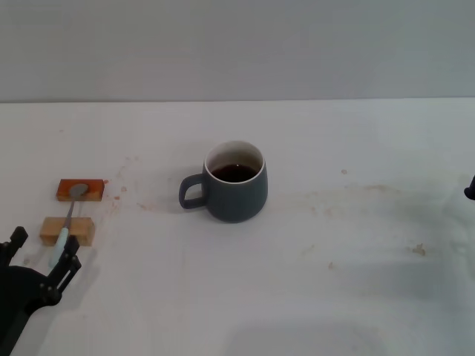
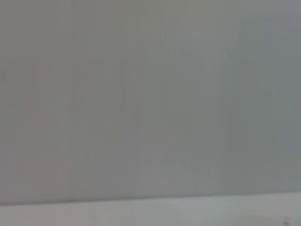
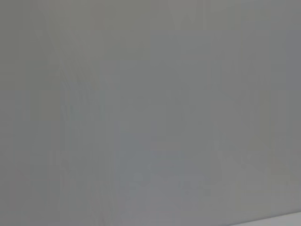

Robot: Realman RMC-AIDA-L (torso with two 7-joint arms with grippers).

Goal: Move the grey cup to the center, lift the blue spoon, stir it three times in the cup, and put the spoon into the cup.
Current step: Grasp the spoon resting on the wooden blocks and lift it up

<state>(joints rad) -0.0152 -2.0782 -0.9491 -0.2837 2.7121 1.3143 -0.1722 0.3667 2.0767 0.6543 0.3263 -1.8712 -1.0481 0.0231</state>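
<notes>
The grey cup (image 1: pixel 236 193) stands near the middle of the white table (image 1: pixel 334 282), its handle pointing left and dark liquid inside. At the far left the blue spoon (image 1: pixel 65 226) lies across two blocks, with its bowl on the orange-brown block (image 1: pixel 80 190) and its neck over the tan block (image 1: pixel 67 231). My left gripper (image 1: pixel 44 245) is at the lower left, open, and the spoon's pale blue handle end lies between its fingers, close to the right finger (image 1: pixel 69 261). Only a dark tip of my right gripper (image 1: pixel 470 191) shows at the right edge. Both wrist views show mostly a grey wall.
Faint brownish stains (image 1: pixel 356 191) mark the table right of the cup and near the blocks. The table's far edge meets a plain grey wall (image 1: pixel 237 44).
</notes>
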